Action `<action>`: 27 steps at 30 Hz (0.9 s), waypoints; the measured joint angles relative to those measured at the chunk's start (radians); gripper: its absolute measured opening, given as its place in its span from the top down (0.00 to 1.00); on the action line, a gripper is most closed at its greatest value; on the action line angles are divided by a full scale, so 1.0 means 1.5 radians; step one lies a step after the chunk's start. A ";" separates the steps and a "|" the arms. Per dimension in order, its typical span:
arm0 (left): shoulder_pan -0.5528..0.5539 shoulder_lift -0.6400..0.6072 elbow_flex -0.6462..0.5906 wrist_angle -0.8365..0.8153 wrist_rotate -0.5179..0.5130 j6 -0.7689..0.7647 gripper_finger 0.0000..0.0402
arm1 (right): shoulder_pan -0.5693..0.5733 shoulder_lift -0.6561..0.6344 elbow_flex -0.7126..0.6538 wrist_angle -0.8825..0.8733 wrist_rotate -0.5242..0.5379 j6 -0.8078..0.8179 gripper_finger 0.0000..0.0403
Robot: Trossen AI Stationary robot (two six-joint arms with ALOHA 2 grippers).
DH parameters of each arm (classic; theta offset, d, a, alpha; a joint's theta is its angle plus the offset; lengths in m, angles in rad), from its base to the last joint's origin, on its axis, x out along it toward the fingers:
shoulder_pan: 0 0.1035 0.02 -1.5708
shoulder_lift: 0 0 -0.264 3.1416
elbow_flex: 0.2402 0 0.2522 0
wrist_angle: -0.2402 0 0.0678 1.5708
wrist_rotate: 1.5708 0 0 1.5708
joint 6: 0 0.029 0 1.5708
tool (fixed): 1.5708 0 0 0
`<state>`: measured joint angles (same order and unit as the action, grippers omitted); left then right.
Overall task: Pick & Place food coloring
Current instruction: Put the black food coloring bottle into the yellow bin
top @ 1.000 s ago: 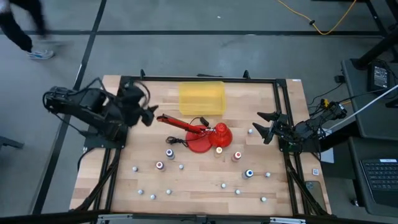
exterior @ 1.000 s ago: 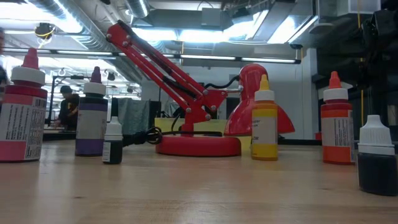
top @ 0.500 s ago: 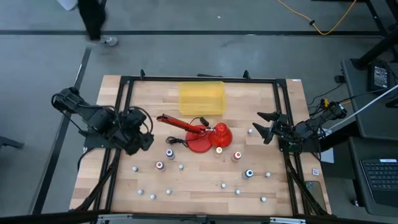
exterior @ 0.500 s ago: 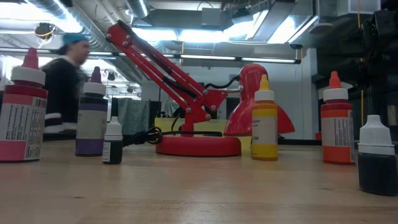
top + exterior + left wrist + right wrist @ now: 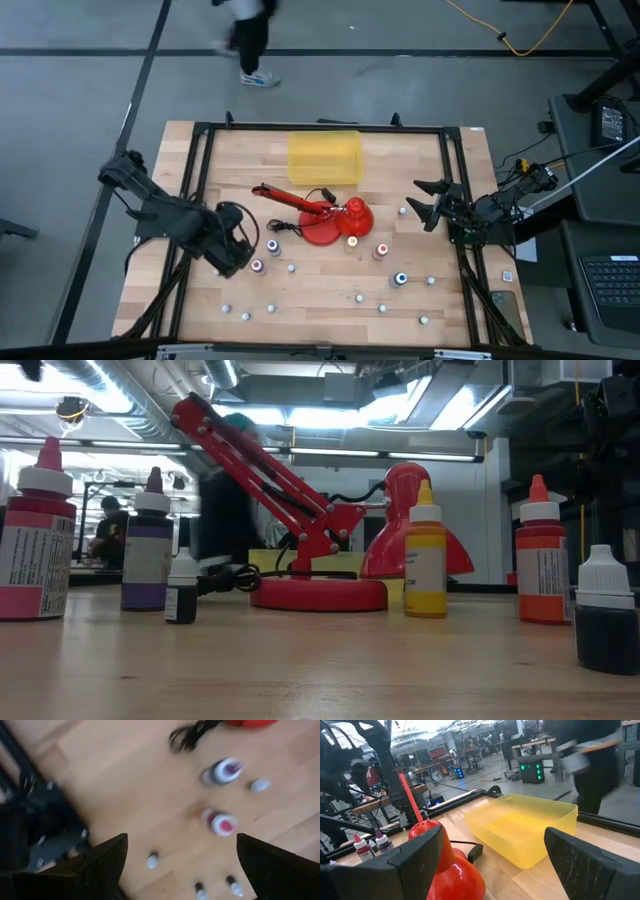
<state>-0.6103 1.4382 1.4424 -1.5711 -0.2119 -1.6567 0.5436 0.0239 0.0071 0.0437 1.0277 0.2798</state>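
Note:
Several food coloring bottles stand upright on the wooden table: purple, dark red, yellow, orange-red and blue. My left gripper hangs open over the table's left part, pointing down, just left of the dark red bottle. Its wrist view shows the purple bottle and the dark red bottle ahead of the left gripper, nothing between the fingers. My right gripper waits open at the right edge, held level.
A red desk lamp lies mid-table, its cord beside the purple bottle. A yellow bin sits at the far edge. Tiny white-capped bottles are scattered over the near half. A person walks past beyond the far edge.
My left gripper has swung from the table's far left toward the near edge and the dark red bottle, sinking and tipping from slanted to nearly straight down, staying open. A person has walked past behind the table.

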 joint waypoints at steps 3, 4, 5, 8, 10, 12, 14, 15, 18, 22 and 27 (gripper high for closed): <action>-0.007 0.013 -0.032 0.000 0.051 -0.012 0.11 | 0.000 0.000 0.000 0.000 0.000 0.000 0.14; -0.012 0.014 -0.042 0.000 0.066 -0.015 0.11 | 0.000 0.000 0.000 0.000 0.000 0.000 0.14; -0.018 0.014 -0.052 0.001 0.076 -0.018 0.11 | 0.000 0.000 0.000 0.000 0.000 0.000 0.14; -0.038 0.014 -0.080 0.001 0.087 -0.029 0.11 | 0.000 0.000 0.000 0.000 0.000 0.000 0.14; -0.052 0.013 -0.098 0.003 0.094 -0.035 0.11 | 0.000 0.000 0.000 0.000 0.000 0.000 0.14; -0.065 0.012 -0.119 0.010 0.105 -0.043 0.11 | 0.000 0.000 0.000 0.000 0.000 0.000 0.14; -0.079 0.012 -0.143 0.026 0.120 -0.053 0.11 | 0.000 0.000 0.000 0.000 0.000 0.000 0.14; -0.087 0.012 -0.156 0.037 0.131 -0.059 0.11 | 0.000 0.000 0.000 0.000 0.000 0.000 0.14; -0.105 0.012 -0.199 0.070 0.168 -0.078 0.11 | 0.000 0.000 0.000 0.000 0.000 0.000 0.14; -0.120 0.011 -0.262 0.137 0.199 -0.093 0.11 | 0.000 0.000 0.000 0.000 0.000 0.000 0.14; -0.126 0.011 -0.334 0.232 0.199 -0.104 0.11 | 0.000 0.000 0.000 0.000 0.000 0.000 0.14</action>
<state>-0.7998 1.4548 0.9412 -1.2234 0.0860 -1.8122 0.5438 0.0238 0.0067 0.0437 1.0275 0.2798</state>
